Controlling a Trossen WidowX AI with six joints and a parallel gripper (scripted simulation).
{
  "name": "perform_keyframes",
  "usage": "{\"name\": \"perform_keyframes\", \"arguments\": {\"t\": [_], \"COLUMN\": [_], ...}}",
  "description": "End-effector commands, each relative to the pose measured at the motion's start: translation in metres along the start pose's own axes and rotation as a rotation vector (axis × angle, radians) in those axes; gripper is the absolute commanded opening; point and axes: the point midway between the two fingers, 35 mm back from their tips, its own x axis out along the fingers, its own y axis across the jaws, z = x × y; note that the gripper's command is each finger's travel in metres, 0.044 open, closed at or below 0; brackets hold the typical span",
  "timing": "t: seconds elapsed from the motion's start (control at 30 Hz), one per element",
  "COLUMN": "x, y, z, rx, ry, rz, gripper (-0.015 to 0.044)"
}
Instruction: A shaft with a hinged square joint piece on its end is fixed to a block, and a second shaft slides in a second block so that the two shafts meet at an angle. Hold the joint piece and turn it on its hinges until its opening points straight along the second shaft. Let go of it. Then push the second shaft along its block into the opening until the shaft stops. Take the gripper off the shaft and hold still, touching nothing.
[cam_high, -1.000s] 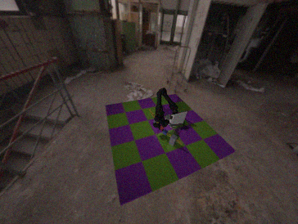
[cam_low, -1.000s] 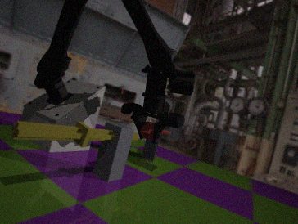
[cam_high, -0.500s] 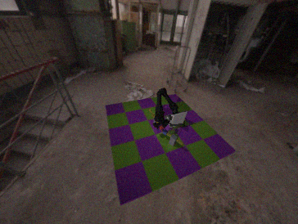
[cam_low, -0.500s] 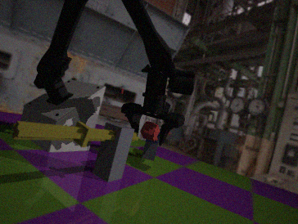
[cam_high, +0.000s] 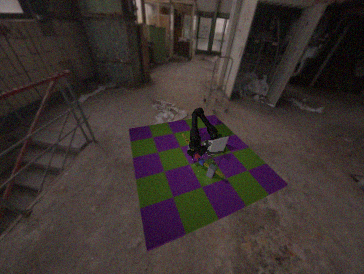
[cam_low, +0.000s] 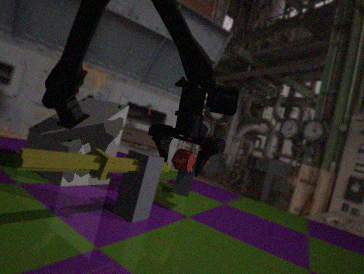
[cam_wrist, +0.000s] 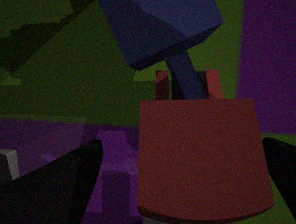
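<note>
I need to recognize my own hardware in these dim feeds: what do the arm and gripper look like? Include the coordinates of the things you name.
The arm (cam_high: 196, 131) is black all over, with slim, angular links and bulkier joints. The gripper (cam_low: 186, 150) (cam_wrist: 181, 146) is black too: two dark fingers that taper toward their tips. I can make out no cables or lettering in this light.

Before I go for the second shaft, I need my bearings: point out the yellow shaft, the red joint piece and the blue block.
Yellow shaft (cam_low: 60, 161): exterior view, its long bar.
Red joint piece (cam_low: 183, 160) (cam_wrist: 202, 155): exterior and wrist views, its body.
Blue block (cam_wrist: 165, 25): wrist view, its side.
</note>
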Motion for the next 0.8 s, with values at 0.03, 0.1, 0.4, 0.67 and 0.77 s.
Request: {"name": "perform_keyframes", "arguments": {"t": [0.03, 0.1, 0.4, 0.67, 0.77], "x": [-0.014, -0.021, -0.024, -0.036, -0.044], "y": [-0.001, -0.001, -0.001, -0.003, -0.004], "z": [0.005, 0.004, 0.004, 0.008, 0.011], "rx": [-0.001, -0.005, -0.007, 0.144, 0.246], "ry": [0.128, 0.186, 0.206, 0.193, 0.191], "rz": [-0.004, -0.017, -0.026, -0.037, -0.046], "gripper": [0.044, 0.044, 0.044, 0.044, 0.044]}}
